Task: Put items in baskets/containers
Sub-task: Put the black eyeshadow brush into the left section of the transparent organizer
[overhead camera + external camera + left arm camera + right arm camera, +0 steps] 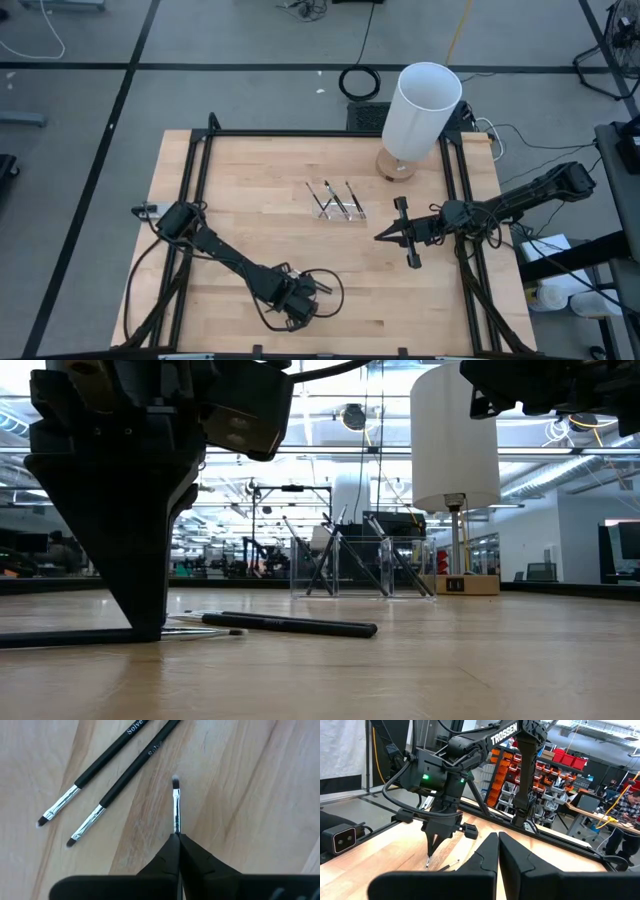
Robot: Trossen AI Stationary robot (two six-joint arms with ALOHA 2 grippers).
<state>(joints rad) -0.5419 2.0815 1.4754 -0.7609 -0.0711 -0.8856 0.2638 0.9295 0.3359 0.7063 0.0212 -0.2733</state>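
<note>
Done: several brushes stood in clear tray, frame centre | Left claw pinched one brush | Left: two brushes on surface | Right claw pressed together, empty

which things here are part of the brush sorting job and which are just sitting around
Job: brush pinched in left gripper; two loose brushes; clear tray holding brushes.
Bystanders: white cylinder on its wooden base; right gripper, shut, idle.

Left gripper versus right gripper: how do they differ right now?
The left gripper is down at the table's near edge, shut on a brush; the right gripper hovers mid-table beside the tray, holding nothing. The left points down at the wood; the right lies roughly level, pointing toward the left arm. Both have jaws shut.
</note>
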